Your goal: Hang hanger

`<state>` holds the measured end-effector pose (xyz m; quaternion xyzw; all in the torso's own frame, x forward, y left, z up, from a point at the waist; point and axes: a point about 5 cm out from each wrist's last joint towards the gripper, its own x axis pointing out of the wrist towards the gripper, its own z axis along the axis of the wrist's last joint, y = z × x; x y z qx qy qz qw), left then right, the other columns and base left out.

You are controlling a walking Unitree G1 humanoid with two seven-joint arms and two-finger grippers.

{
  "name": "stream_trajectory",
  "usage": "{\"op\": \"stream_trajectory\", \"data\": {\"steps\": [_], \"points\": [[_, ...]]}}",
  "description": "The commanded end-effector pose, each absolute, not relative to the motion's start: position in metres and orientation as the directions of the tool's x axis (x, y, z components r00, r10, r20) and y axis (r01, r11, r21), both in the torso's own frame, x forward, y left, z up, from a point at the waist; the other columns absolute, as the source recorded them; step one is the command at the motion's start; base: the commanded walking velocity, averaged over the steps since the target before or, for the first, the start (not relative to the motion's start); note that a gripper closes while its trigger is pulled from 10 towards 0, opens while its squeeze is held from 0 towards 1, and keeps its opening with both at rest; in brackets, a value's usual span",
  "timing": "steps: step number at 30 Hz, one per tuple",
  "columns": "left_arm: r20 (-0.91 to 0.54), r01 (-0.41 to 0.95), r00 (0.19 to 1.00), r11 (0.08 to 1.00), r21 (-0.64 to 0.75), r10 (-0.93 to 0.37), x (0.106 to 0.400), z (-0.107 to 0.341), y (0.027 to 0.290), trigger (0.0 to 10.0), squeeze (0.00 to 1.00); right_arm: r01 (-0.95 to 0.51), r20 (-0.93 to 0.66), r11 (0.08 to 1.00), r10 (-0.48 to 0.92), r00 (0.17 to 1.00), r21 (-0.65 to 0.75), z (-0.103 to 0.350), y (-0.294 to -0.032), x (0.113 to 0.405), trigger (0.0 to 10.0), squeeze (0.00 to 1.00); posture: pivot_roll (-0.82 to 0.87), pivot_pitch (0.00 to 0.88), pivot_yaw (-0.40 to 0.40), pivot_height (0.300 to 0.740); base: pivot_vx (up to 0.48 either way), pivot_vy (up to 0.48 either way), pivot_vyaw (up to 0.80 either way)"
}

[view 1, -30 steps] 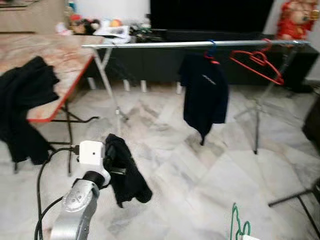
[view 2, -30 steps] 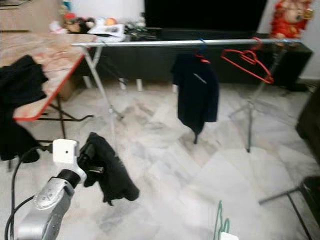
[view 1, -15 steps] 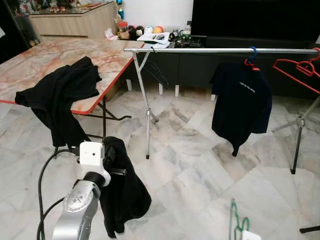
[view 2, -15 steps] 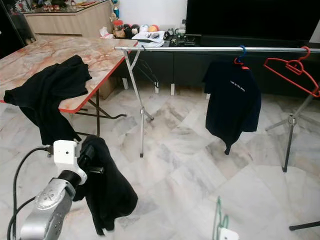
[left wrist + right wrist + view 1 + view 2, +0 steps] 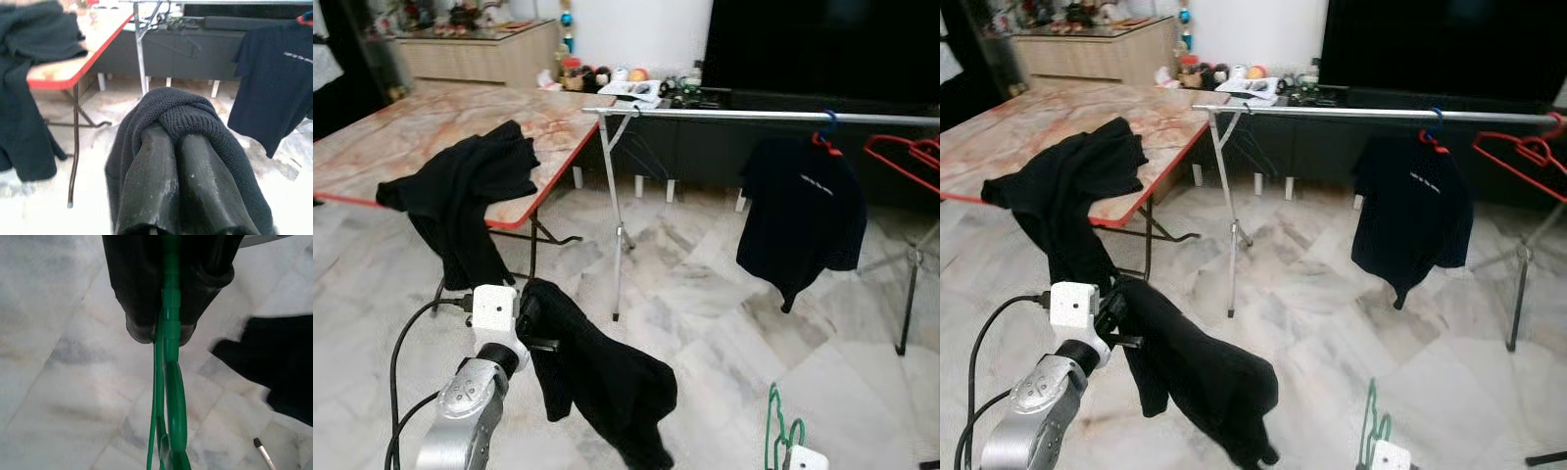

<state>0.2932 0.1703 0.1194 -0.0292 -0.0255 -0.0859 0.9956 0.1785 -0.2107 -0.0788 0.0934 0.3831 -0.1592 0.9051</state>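
The green hanger (image 5: 170,382) is clamped between the two black fingers (image 5: 137,293) of the right gripper (image 5: 166,330), low at the robot's right side over the marble floor (image 5: 705,294), its hook showing above the wrist camera in the eye views; the left gripper (image 5: 178,142) is held out in front at the left, its fingers pressed together and wrapped in a black knitted garment (image 5: 607,377) that drapes down from them toward the floor, so it is clenched on that cloth; ahead stands a silver clothes rail (image 5: 754,116) on folding legs, its bar running across the room to the right; a dark blue T-shirt (image 5: 803,215) hangs from the bar toward its right end on a hanger with a blue hook, and a red hanger (image 5: 901,162), empty, hangs tilted just beyond it at the far right; to the left is a folding table (image 5: 401,147) with a marble-patterned top and red edge, and another black garment (image 5: 460,196) lies over its near right corner, spilling down past the edge; behind the rail runs a low dark cabinet with small clutter on top.
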Motion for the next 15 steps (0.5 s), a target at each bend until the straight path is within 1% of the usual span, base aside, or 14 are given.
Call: {"op": "stream_trajectory", "data": {"steps": [1,7,14,15], "points": [[0.086,0.178,0.981,0.983,-0.033,-0.175,0.2968,0.1255,0.1690,10.0,0.00,0.389,-0.740,0.920,-0.228,0.633,0.050,-0.0829,-0.2114,0.1694,10.0,0.00,-0.05,0.000,0.103,0.721,0.000,0.409,0.00],[0.102,0.185,0.978,0.982,-0.035,-0.181,0.2999,0.1301,0.1658,10.0,0.00,0.390,-0.736,0.920,-0.232,0.636,0.047,-0.0824,-0.2134,0.1695,10.0,0.00,-0.03,0.000,0.099,0.721,0.000,0.416,0.00],[0.086,0.196,0.978,0.980,-0.037,-0.192,0.2913,0.1240,0.1633,10.0,0.00,0.383,-0.746,0.922,-0.217,0.630,0.056,-0.0848,-0.2076,0.1666,10.0,0.00,-0.02,0.000,0.095,0.721,0.000,0.421,0.00],[0.085,0.197,0.977,0.980,-0.032,-0.193,0.2912,0.1236,0.1640,10.0,0.00,0.392,-0.747,0.918,-0.218,0.628,0.061,-0.0849,-0.2081,0.1664,10.0,0.00,-0.01,0.000,0.094,0.721,0.000,0.428,-0.80]]}}
